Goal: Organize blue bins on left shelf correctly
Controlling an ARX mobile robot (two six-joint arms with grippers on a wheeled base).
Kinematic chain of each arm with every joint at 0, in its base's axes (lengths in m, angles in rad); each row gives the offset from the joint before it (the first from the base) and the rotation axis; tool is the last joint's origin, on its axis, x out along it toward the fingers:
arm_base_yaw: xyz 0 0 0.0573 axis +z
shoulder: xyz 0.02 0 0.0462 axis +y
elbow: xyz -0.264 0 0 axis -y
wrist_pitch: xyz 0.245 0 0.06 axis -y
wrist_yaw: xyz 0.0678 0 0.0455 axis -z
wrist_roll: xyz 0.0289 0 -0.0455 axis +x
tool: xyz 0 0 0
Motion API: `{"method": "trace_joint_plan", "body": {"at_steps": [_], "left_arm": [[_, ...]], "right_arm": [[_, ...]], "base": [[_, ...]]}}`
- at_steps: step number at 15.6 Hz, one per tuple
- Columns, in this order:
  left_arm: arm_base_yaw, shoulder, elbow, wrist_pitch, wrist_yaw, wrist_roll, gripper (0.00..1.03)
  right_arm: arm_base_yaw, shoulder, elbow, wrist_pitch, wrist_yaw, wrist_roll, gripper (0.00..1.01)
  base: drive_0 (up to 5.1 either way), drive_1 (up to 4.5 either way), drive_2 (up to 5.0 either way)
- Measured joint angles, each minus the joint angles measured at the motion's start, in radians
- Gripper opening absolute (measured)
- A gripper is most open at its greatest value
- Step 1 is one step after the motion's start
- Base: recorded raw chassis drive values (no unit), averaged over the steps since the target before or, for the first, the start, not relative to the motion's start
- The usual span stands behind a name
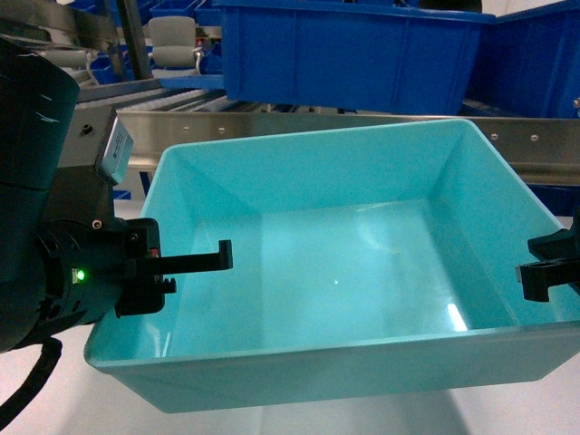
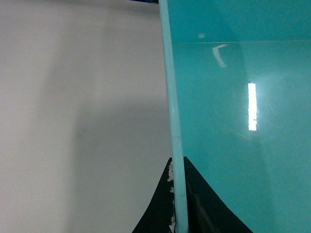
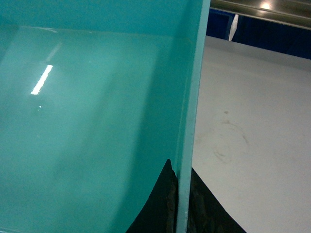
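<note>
A light turquoise blue bin (image 1: 344,263) fills the middle of the head view, empty inside. My left gripper (image 1: 174,272) is shut on its left wall, one black finger (image 1: 195,261) inside the tub. My right gripper (image 1: 546,270) is shut on its right wall. In the left wrist view the thin rim (image 2: 172,97) runs between the two black pads of the left gripper (image 2: 179,196). The right wrist view shows the right gripper (image 3: 182,199) pinching the bin's wall (image 3: 192,97) the same way. The left shelf's steel beam (image 1: 362,127) lies just behind the bin.
Dark royal-blue bins (image 1: 353,54) stand on the steel rack above and behind the turquoise one. A white tabletop (image 2: 82,121) lies under the bin on its left and also on its right, the tabletop (image 3: 252,121) ending at a steel rail (image 3: 262,9).
</note>
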Motion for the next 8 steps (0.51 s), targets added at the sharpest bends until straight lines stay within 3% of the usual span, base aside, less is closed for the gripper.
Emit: {"method": "trace_joint_plan", "body": {"at_steps": [8], "left_arm": [[0.0, 0.0, 0.0, 0.0, 0.0, 0.0, 0.02]], "right_arm": [[0.0, 0.0, 0.0, 0.0, 0.0, 0.0, 0.02]], "base": [[-5.0, 2.48, 2.5]]}}
